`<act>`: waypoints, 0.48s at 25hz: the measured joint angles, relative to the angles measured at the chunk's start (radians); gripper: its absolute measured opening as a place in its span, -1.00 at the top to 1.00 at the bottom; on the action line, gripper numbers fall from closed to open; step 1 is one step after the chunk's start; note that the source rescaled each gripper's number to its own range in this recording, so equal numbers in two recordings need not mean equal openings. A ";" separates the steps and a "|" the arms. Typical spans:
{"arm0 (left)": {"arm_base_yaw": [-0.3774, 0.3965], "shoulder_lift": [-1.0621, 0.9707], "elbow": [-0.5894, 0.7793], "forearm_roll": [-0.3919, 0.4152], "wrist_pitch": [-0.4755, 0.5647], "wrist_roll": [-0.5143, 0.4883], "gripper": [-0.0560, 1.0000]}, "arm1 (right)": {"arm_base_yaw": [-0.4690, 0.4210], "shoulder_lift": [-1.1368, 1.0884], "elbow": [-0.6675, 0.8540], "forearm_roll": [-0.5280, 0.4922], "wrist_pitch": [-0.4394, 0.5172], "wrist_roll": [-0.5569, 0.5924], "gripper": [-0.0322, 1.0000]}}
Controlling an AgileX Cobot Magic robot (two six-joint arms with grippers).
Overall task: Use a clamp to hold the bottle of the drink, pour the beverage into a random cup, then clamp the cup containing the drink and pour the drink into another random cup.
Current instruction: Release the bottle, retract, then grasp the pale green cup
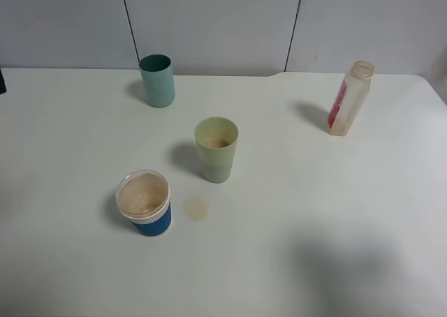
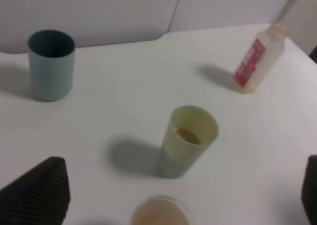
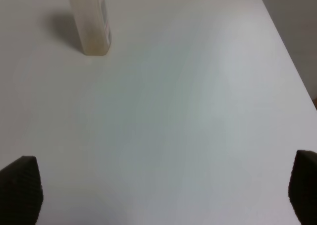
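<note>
Exterior high view: the uncapped plastic bottle [image 1: 350, 98], clear with a red label, stands upright near the far right corner of the white table [image 1: 349, 212] and looks almost drained. It should be light and thin-walled, liable to dent or slip. A hold across the labelled mid-body looks safest. The pale green cup [image 1: 216, 149], at the table's middle, holds a little brown drink. It appears rigid and tapered, best taken below the rim and kept level. Toward the near left corner, the blue cup with a white rim [image 1: 144, 203] holds tan liquid, with a small spill stain [image 1: 197, 208] just beside it. The teal cup [image 1: 157, 80] stands by the far edge. Left gripper [image 2: 174, 193] and right gripper [image 3: 162, 188]: fingers wide apart, holding nothing.
</note>
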 joint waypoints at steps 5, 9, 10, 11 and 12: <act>0.000 0.000 -0.018 -0.029 0.123 0.000 -0.86 | 0.000 0.000 0.000 0.000 0.000 0.000 -1.00; 0.000 0.011 -0.027 -0.060 0.157 0.000 -0.86 | 0.000 0.000 0.000 0.000 0.000 0.000 -1.00; 0.000 0.024 -0.037 -0.068 0.166 0.000 -0.86 | 0.000 0.000 0.000 0.000 0.000 0.000 -1.00; 0.000 0.039 -0.049 -0.071 0.167 0.001 -0.86 | 0.000 0.000 0.000 0.000 0.000 0.000 -1.00; 0.000 0.061 -0.067 -0.074 0.168 0.010 -0.86 | 0.000 0.000 0.000 0.000 0.000 0.000 -1.00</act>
